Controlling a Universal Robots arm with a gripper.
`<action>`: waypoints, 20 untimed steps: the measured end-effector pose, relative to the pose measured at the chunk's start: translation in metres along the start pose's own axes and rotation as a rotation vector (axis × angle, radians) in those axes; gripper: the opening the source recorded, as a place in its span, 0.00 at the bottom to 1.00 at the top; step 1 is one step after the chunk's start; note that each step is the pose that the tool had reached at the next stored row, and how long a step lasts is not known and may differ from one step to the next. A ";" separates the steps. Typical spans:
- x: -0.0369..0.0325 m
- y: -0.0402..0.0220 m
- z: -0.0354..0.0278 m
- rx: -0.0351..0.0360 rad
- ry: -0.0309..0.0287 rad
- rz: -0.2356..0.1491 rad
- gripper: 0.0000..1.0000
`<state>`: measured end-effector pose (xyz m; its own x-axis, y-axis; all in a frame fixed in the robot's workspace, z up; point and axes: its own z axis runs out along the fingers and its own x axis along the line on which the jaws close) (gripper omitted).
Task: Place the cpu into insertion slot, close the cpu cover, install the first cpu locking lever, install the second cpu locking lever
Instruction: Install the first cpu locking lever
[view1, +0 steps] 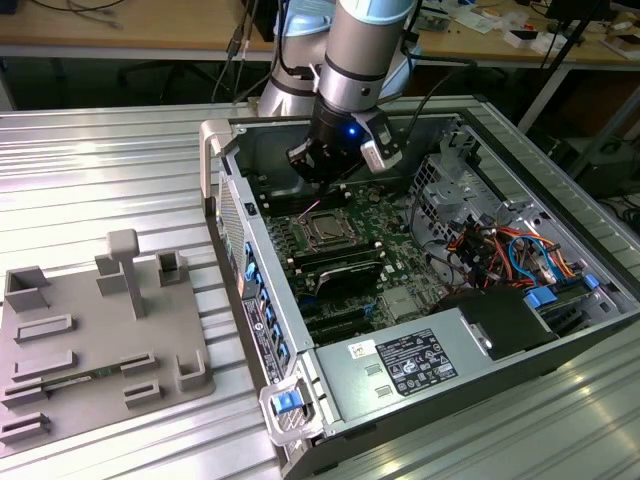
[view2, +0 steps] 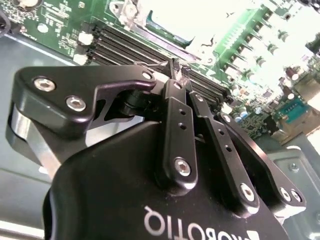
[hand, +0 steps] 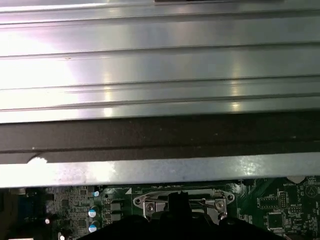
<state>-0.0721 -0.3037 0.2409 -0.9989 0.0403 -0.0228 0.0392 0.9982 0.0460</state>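
Note:
In the exterior view the cpu (view1: 326, 230) lies flat in the insertion slot (view1: 306, 237) on the green motherboard inside the open computer case. The silver cpu cover (view1: 343, 222) appears to lie down around it. My gripper (view1: 328, 180) hangs just above the slot's far edge. In the second wrist view its black fingers (view2: 176, 107) are shut together, tips (view2: 177, 72) low over the board. A thin metal locking lever (view2: 150, 65) runs up to the tips; it shows as a slanted rod (view1: 319, 204) between gripper and slot. The slot's metal edge (hand: 150, 202) sits at the dark fingertip.
Black memory slots (view2: 120, 47) flank the socket. The case wall (hand: 160, 170) rises close behind the gripper. A black card (view1: 345, 270), a power supply (view1: 410, 365) and coloured cables (view1: 500, 250) crowd the case. A grey fixture plate (view1: 90, 340) lies at the exterior view's left.

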 end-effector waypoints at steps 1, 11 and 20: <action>0.0000 0.0000 0.0000 0.0000 0.0001 0.000 0.11; -0.0005 0.0048 0.0003 0.0010 0.0007 -0.014 0.11; -0.0008 0.0048 0.0019 -0.0318 0.0045 -0.098 0.11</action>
<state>-0.0711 -0.2988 0.2392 -0.9980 -0.0577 -0.0242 -0.0594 0.9954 0.0755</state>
